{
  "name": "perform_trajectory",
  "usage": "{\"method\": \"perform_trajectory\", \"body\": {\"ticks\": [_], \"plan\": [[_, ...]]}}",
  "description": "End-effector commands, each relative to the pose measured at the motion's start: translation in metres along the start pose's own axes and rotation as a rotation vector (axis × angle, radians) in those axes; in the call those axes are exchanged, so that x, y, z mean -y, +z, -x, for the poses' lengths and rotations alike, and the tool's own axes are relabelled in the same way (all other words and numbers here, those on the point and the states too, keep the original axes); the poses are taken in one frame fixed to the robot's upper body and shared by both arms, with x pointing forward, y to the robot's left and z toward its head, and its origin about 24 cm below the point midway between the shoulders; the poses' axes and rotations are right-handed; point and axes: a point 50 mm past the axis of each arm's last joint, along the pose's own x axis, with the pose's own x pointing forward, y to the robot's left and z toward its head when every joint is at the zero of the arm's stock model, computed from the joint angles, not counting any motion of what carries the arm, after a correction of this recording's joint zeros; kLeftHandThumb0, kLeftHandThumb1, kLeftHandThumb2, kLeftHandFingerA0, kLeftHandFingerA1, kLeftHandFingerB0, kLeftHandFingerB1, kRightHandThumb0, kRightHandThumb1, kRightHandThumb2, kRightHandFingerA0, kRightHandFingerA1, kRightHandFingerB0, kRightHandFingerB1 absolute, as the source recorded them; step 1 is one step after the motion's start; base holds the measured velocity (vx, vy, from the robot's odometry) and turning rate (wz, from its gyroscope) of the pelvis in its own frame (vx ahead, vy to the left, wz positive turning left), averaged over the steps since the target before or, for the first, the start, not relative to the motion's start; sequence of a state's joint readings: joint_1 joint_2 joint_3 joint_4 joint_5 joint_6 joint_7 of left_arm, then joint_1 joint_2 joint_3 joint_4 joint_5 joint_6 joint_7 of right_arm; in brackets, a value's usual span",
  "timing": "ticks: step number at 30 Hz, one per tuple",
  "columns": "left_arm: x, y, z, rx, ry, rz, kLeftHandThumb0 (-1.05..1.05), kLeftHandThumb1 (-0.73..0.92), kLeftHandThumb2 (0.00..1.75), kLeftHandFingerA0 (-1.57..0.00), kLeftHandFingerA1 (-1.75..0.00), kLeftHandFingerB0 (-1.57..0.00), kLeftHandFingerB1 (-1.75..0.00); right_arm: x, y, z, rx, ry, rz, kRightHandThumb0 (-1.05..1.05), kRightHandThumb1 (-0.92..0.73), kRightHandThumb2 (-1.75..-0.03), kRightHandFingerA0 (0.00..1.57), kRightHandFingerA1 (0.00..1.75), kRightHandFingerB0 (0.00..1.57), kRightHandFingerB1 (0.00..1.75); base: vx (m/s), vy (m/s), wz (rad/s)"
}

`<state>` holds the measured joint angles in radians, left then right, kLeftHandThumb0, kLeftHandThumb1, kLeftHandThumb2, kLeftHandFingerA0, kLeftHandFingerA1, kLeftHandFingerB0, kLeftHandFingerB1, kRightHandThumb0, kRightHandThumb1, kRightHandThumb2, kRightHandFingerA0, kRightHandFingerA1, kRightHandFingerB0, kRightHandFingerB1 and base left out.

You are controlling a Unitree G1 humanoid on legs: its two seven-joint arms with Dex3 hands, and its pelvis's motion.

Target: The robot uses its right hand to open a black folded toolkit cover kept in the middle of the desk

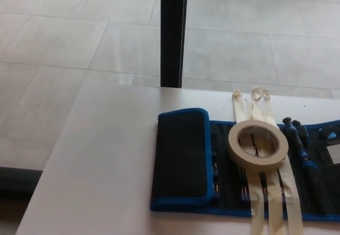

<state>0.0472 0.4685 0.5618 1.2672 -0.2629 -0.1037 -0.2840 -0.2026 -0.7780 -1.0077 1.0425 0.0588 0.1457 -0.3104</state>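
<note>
Lying flat on the pale grey counter (101,160), the black fabric toolkit cover with blue piping (183,158) keeps its left flap folded over the tool pockets, right of the counter's middle. A cream roll of masking tape (258,144) rests on the unfolded part, with cream tape strips (276,203) stretched across it, probably pinning it in place. Blue-handled tools (300,142) show beside the roll. The kit's right end is cut off. Neither hand appears, so I cannot tell what the fingers are doing.

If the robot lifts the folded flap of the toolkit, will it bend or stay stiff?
The folded flap looks like padded fabric, so it probably bends softly. The tape roll lies on the kit's open part, so it may slide if that shifts.
</note>
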Motion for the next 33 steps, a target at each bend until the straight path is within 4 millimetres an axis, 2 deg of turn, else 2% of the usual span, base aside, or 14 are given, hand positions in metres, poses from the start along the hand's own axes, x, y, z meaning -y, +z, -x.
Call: {"method": "perform_trajectory", "body": {"ticks": [1,5,6,9,13,14,15,16,17,18,19,20,32,33], "plan": [[-0.009,0.017,0.000,0.047,0.032,0.051,-0.89,0.84,0.65,-0.46,-0.58,-0.30,-0.38,-0.002,-0.052,0.007,-0.073,0.188,-0.161,-0.69,-0.73,-0.62,0.21,0.65,0.21,0.47,0.00,0.000,0.00],[-0.008,0.016,0.000,0.043,0.014,0.044,-0.87,0.85,0.66,-0.41,-0.55,-0.30,-0.39,-0.021,-0.073,0.021,-0.070,0.244,-0.060,-0.74,-0.58,-0.98,0.70,1.05,0.29,0.54,0.00,0.000,0.00],[-0.008,0.015,-0.001,0.039,0.021,0.047,-0.87,0.84,0.66,-0.42,-0.54,-0.31,-0.38,-0.023,-0.078,0.023,-0.080,0.246,-0.073,-0.74,-0.64,-0.66,0.72,1.42,0.29,0.44,0.00,0.000,0.00],[-0.004,0.012,-0.001,0.032,0.015,0.032,-0.86,0.86,0.66,-0.41,-0.54,-0.29,-0.38,-0.027,-0.091,0.029,-0.114,0.246,-0.119,-0.69,-0.72,-0.62,0.35,0.75,0.33,0.42,0.00,0.000,0.00],[-0.006,0.011,0.000,0.034,0.026,0.049,-0.88,0.84,0.65,-0.43,-0.56,-0.34,-0.39,-0.029,-0.107,0.036,-0.166,0.261,-0.116,-0.69,-0.68,-0.61,0.45,1.17,0.28,0.50,0.00,0.000,0.00],[-0.007,0.013,-0.001,0.037,0.026,0.051,-0.84,0.64,1.07,-0.42,-0.62,-0.27,-0.50,-0.028,-0.111,0.037,-0.175,0.274,-0.116,-0.68,-0.68,-0.60,0.33,0.77,0.27,0.47,0.00,0.000,0.00],[-0.006,0.018,-0.002,0.044,0.017,0.037,-0.89,0.83,0.66,-0.46,-0.54,-0.32,-0.37,-0.025,-0.118,0.039,-0.175,0.294,-0.077,-0.69,-0.70,-0.61,0.35,0.67,0.27,0.46,0.00,0.000,0.00],[-0.004,0.019,-0.003,0.040,0.017,0.040,-0.89,0.83,0.65,-0.47,-0.54,-0.34,-0.37,-0.021,-0.119,0.040,-0.145,0.313,-0.013,-0.77,-0.58,-0.97,0.45,0.77,0.28,0.56,0.00,0.000,0.07],[-0.003,0.018,-0.003,0.040,0.016,0.041,-0.85,0.64,1.05,-0.41,-0.63,-0.28,-0.51,-0.018,-0.121,0.040,-0.129,0.359,0.034,-0.73,-0.73,-0.62,0.43,0.78,0.32,0.47,0.00,0.000,0.00],[-0.002,0.017,-0.003,0.040,0.011,0.042,-0.88,0.84,0.65,-0.42,-0.59,-0.34,-0.40,-0.016,-0.121,0.040,-0.131,0.382,0.038,-0.73,-0.72,-0.62,0.46,0.80,0.30,0.45,0.00,0.000,0.00],[-0.002,0.015,-0.002,0.039,0.007,0.039,-0.88,0.84,0.65,-0.41,-0.57,-0.33,-0.39,-0.015,-0.121,0.040,-0.128,0.394,0.055,-0.72,-0.54,-0.97,0.49,0.74,0.29,0.54,0.00,0.000,0.00],[-0.002,0.014,-0.002,0.033,0.009,0.046,-0.89,0.84,0.66,-0.39,-0.55,-0.31,-0.39,-0.015,-0.121,0.040,-0.129,0.416,0.065,-0.73,-0.67,-0.60,0.51,0.75,0.35,0.41,0.00,0.000,0.00],[-0.003,0.008,-0.002,0.015,0.032,0.061,-0.88,0.82,0.65,-0.45,-0.57,-0.33,-0.41,-0.014,-0.127,0.044,-0.074,0.526,0.214,-0.73,-0.65,-0.59,0.53,0.74,0.45,0.46,0.00,0.000,-0.01],[-0.003,0.007,-0.002,0.013,0.032,0.084,-0.87,0.82,0.65,-0.44,-0.57,-0.33,-0.40,-0.013,-0.126,0.044,-0.073,0.529,0.199,-0.71,-0.50,-0.93,0.53,0.78,0.38,0.55,0.00,0.000,0.00]]}}
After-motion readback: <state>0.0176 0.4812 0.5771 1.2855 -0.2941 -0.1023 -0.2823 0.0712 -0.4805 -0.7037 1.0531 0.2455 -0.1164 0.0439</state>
